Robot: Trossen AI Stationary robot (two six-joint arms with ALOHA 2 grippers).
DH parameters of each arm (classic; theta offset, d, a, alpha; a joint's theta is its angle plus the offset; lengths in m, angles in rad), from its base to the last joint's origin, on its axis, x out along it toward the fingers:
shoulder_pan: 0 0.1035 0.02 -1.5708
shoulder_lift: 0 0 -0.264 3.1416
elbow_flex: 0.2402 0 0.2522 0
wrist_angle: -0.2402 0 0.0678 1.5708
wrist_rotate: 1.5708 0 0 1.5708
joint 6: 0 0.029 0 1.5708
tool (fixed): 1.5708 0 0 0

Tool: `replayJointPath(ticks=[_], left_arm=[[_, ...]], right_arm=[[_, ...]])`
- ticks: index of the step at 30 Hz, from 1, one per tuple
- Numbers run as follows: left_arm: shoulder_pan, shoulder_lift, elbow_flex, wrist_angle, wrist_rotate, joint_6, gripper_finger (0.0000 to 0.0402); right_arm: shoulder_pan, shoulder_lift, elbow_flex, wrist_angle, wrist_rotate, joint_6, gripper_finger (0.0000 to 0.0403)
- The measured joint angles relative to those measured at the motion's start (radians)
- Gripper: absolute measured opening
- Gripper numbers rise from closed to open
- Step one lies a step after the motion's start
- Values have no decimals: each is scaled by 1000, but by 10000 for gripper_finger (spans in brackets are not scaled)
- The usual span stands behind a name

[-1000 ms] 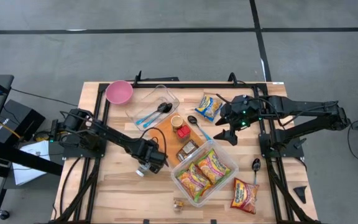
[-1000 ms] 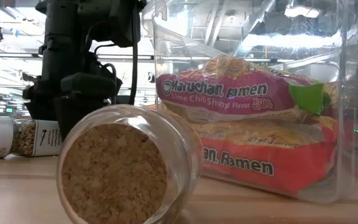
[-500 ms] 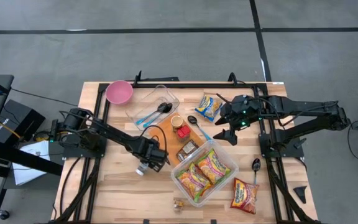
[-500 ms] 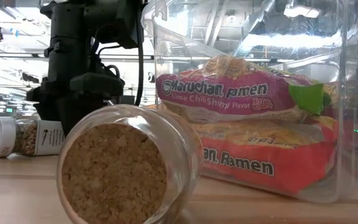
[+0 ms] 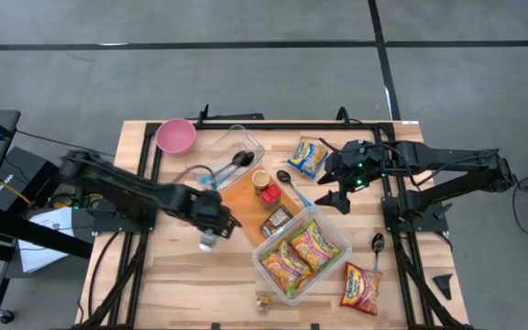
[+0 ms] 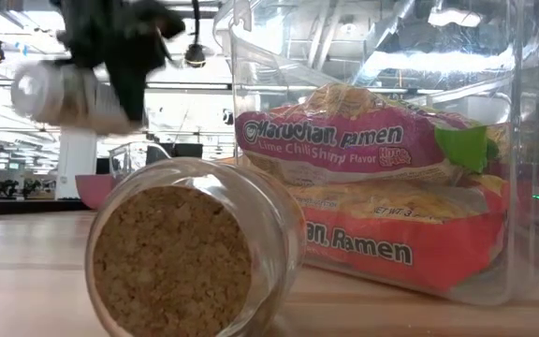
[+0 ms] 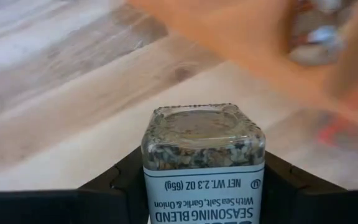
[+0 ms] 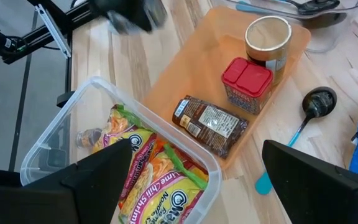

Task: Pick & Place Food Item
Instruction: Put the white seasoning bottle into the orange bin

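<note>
Your seasoning jar (image 7: 202,163) sits clamped between the left gripper (image 5: 211,234) fingers, lifted clear of the table (image 5: 168,275); in the low view it hangs blurred in the air, white cap (image 6: 32,91) end outward. Clear square-shouldered glass, speckled blend inside, white label with dark print. The left wrist view cuts off the jar's lower half and shows only streaked wood grain and smeared orange beyond it.

In the high view the jar is a pale blob at the gripper tip, just beside the orange cutting board (image 5: 246,203), over bare wood; detail there is too small to read.

On the board you have a red-lidded spice jar (image 8: 246,84), a round jar with a tan top (image 8: 268,38), and a dark flat packet (image 8: 211,123) lying across the near edge. Beside the board stands a clear plastic bin (image 5: 332,262) holding ramen packs (image 6: 344,140), crinkled glossy wrappers in pink and red.

A round glass jar (image 6: 181,257) lies on its side close to the low camera, a brown speckled cork stopper filling the mouth; it hides much of the table behind.

The right gripper (image 5: 330,197) hovers spread wide and empty above the bin's far corner, near a black spoon (image 8: 312,104) with a blue handle
</note>
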Motion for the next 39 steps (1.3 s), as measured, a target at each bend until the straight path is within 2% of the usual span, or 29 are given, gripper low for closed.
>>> replayJointPath(ticks=[6,12,16,21,26,31,34,39], left_arm=[[-113,-220,2,-14,-97,-288,187],[-230,-304,2,19,-349,-566,187],[-208,-274,2,137,-487,-616,187],[-71,-181,2,425,-647,-604,187],[108,-44,2,841,-653,-469,187],[247,113,3,1244,-582,-405,203],[294,175,8,1358,-550,-405,196],[327,220,48,1391,-521,-403,192]], right_arm=[[6,0,0,-43,-3,-7,356],[14,0,0,-63,-3,-18,356],[27,0,0,-59,-4,-26,356],[38,0,0,-48,8,-26,356],[38,0,0,14,77,-55,356],[38,0,0,149,163,-145,356],[38,0,0,217,228,-203,356],[38,0,0,318,359,-271,356]])
